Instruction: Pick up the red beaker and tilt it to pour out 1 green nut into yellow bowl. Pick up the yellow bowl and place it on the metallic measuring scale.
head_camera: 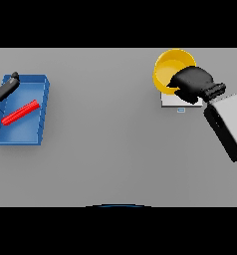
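The yellow bowl (169,68) is held in my right hand at the back right, above the metallic measuring scale (173,101), whose pale plate shows beneath it. My right hand (192,83) lies against the bowl's right rim, with its fingers curled over the edge. A red beaker (20,112) lies on its side inside the blue tray (42,112) at the far left. My left hand (3,87) hovers at the tray's back left corner, fingers straight. No green nut is visible.
The blue tray's raised walls surround the beaker at the left edge of the grey table (105,139). A small display (180,109) shows on the scale's front edge.
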Robot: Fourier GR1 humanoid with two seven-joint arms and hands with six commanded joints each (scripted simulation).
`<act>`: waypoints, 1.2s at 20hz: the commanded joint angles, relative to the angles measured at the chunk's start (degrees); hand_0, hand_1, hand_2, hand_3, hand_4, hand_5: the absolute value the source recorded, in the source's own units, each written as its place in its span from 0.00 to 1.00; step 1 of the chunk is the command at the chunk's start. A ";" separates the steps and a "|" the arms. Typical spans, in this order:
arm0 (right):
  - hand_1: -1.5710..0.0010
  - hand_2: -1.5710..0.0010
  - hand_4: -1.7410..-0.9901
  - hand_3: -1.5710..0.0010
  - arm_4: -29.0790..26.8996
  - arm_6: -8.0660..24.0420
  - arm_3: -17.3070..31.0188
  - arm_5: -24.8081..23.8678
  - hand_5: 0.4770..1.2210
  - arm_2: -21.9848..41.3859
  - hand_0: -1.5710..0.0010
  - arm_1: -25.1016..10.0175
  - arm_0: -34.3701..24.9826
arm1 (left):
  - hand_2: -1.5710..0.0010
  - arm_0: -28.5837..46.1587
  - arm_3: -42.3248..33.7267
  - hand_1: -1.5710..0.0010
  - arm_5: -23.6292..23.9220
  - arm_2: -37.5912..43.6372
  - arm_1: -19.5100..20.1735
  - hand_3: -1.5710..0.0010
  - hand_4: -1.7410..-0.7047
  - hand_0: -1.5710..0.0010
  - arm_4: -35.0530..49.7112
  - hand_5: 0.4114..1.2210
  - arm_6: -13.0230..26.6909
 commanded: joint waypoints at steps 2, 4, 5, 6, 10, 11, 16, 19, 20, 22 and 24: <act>0.00 0.03 0.00 0.26 -0.01 -1.45 3.71 -1.25 1.00 -0.54 0.00 0.14 -0.52 | 1.00 -0.35 -0.44 1.00 -0.11 -0.37 0.11 1.00 0.98 1.00 -0.30 0.40 0.55; 0.00 0.05 0.00 0.24 0.11 -1.95 6.61 -2.64 1.00 -1.14 0.00 0.33 -1.03 | 1.00 0.00 0.26 1.00 -0.48 -0.40 -0.17 1.00 0.99 1.00 -0.27 0.38 0.08; 0.00 0.06 0.00 0.21 0.38 -1.53 8.54 -3.54 1.00 -1.34 0.00 0.69 -1.03 | 1.00 0.15 0.03 1.00 -0.24 -0.38 -0.11 1.00 0.98 1.00 -0.23 0.38 0.24; 0.00 0.07 0.00 0.19 0.48 -1.40 10.29 -4.05 1.00 -1.58 0.00 0.96 -1.34 | 1.00 -0.20 -0.44 1.00 0.09 -0.29 0.03 1.00 0.98 1.00 -0.25 0.37 0.70; 0.00 0.10 0.00 0.14 -0.34 -3.23 15.31 -4.86 1.00 -2.75 0.00 2.00 -2.53 | 1.00 0.32 0.33 1.00 -0.36 -0.27 0.00 1.00 0.98 1.00 -0.34 0.37 -0.47; 0.00 0.11 0.00 0.13 -0.25 -2.40 16.97 -5.23 1.00 -2.94 0.01 2.77 -2.98 | 1.00 0.00 -0.05 1.00 -0.16 -0.31 -0.13 1.00 0.98 1.00 -0.26 0.37 0.22; 0.00 0.12 0.00 0.09 -1.21 -3.38 18.33 -4.04 1.00 -3.45 0.11 2.99 -2.75 | 1.00 0.44 -0.62 1.00 -0.23 -0.40 0.04 1.00 0.98 1.00 -0.06 0.37 0.34; 0.16 0.15 0.05 0.33 -1.54 -3.80 20.13 -3.61 1.00 -4.13 0.28 3.64 -3.71 | 1.00 -0.59 0.13 1.00 -0.04 -0.76 -0.85 1.00 0.98 1.00 -0.49 0.38 1.19; 0.27 0.24 0.11 0.40 -1.70 -3.83 20.55 -3.48 0.89 -4.38 0.43 3.47 -3.78 | 1.00 -0.32 0.53 1.00 -0.37 -0.34 -0.45 1.00 0.97 1.00 -0.25 0.38 0.51; 0.47 0.42 0.20 0.53 -2.24 -3.04 20.35 -2.06 0.72 -4.70 0.63 3.16 -3.26 | 1.00 -0.11 0.81 1.00 -0.63 -0.39 -0.79 1.00 0.97 1.00 -0.26 0.39 -0.27; 0.63 0.56 0.27 0.61 -2.11 -2.17 19.66 -1.01 0.61 -4.37 0.76 3.13 -3.44 | 1.00 -0.46 0.75 1.00 -0.73 -0.44 -0.88 1.00 0.98 1.00 -0.15 0.38 0.36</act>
